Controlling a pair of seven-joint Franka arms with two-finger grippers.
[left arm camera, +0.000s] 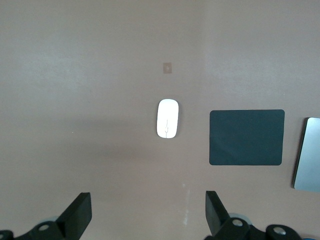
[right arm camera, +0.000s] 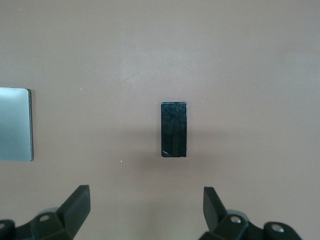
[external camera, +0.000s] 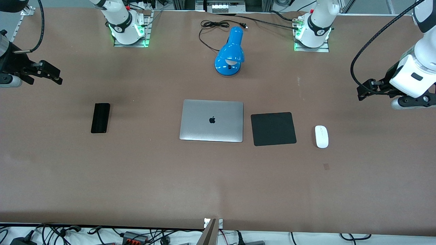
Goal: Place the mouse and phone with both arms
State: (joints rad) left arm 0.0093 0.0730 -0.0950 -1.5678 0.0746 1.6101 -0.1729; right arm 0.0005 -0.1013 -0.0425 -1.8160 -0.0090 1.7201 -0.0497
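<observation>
A brown table carries 5 loose things. A closed silver laptop lies flat near the middle, its logo facing up. Just beside it, toward the left arm's end of the table, sits a black square mouse pad, apart from the laptop by a thin strip of bare table. Farther from the front camera than the laptop, a blue desk lamp lies with its black cord looped toward the arms' bases. Nothing lies between either task thing and the gripper above it.

The mouse rests on the bare table near the mouse pad, toward the left arm's end and not touching the pad. It is a small glossy white oval with a thin scroll line down one end. A small darker patch marks the table a little nearer the front camera than the mouse.

The phone lies flat and alone toward the right arm's end of the table, well apart from the laptop. It is a slim black rectangle with a glossy face that catches faint reflections.

The left gripper hangs in the air over bare table at the left arm's end, its 2 fingers spread wide and empty. The right gripper hangs over the right arm's end, its 2 fingers likewise spread wide with nothing between them.
</observation>
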